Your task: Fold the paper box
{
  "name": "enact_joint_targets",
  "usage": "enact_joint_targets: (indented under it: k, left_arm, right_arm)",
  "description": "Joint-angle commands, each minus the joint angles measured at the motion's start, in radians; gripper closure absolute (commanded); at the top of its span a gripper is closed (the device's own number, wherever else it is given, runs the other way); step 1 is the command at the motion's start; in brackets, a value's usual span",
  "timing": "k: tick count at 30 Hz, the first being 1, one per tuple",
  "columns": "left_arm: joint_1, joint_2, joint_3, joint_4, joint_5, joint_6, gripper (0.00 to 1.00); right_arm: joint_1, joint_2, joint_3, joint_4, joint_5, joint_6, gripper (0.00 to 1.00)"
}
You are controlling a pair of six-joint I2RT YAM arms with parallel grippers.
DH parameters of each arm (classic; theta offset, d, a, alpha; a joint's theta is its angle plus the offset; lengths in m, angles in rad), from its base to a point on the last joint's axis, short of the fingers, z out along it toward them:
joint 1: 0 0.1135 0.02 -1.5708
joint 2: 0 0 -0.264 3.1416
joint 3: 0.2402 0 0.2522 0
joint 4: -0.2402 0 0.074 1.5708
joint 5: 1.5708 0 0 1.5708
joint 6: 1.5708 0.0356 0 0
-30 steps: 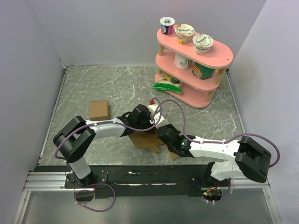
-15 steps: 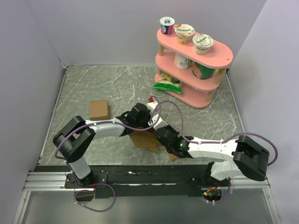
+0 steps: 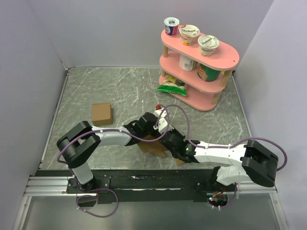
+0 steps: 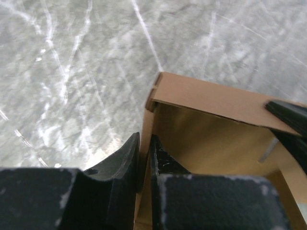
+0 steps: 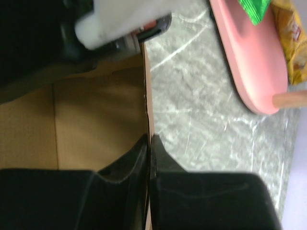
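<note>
The paper box [image 3: 149, 146] is brown cardboard, half raised near the table's front middle and mostly covered by both wrists. My left gripper [image 3: 154, 132] comes in from the left. In the left wrist view it [image 4: 145, 146] is shut on an upright side wall of the paper box [image 4: 211, 139], one finger inside and one outside. My right gripper [image 3: 168, 142] reaches in from the right. Its wrist view shows it [image 5: 148, 141] shut on the thin edge of another wall of the paper box [image 5: 96, 120]. The left wrist's white housing [image 5: 120, 21] sits just beyond that wall.
A small neat brown cube [image 3: 101, 113] rests on the marble table [image 3: 120, 91] to the left. At the back right stands a pink three-level shelf [image 3: 223, 58] with yogurt cups, and a green snack bag [image 3: 172, 87] lies at its foot. Grey walls close in three sides.
My left gripper has shifted only slightly over the box and closed onto its wall. The right gripper has tightened on its wall and barely moved.
</note>
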Motion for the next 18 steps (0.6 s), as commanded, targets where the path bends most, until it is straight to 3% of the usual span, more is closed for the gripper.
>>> enact_joint_targets:
  k: [1, 8, 11, 14, 17, 18]
  left_arm:
    - [-0.056, 0.049, 0.025, -0.009, -0.246, 0.013, 0.99]
    - [-0.081, 0.049, 0.027, -0.012, -0.335, 0.048, 0.97]
    - [-0.087, 0.024, -0.007, 0.040, -0.240, 0.067, 0.94]
    - [-0.089, 0.014, -0.017, 0.055, -0.116, 0.048, 0.90]
    - [-0.089, 0.040, 0.015, -0.005, -0.123, 0.001, 0.91]
    - [-0.089, 0.049, 0.022, -0.020, -0.142, -0.008, 0.92]
  right_arm:
    - [0.020, -0.036, 0.032, 0.049, -0.021, 0.061, 0.93]
    - [0.022, -0.044, 0.023, 0.053, -0.024, 0.068, 0.93]
    - [0.021, -0.039, 0.026, 0.057, -0.032, 0.070, 0.93]
    - [0.021, -0.031, 0.037, 0.050, -0.035, 0.074, 0.86]
    - [0.020, -0.042, 0.046, 0.038, -0.044, 0.088, 0.59]
    - [0.022, -0.051, 0.046, 0.037, -0.053, 0.096, 0.46]
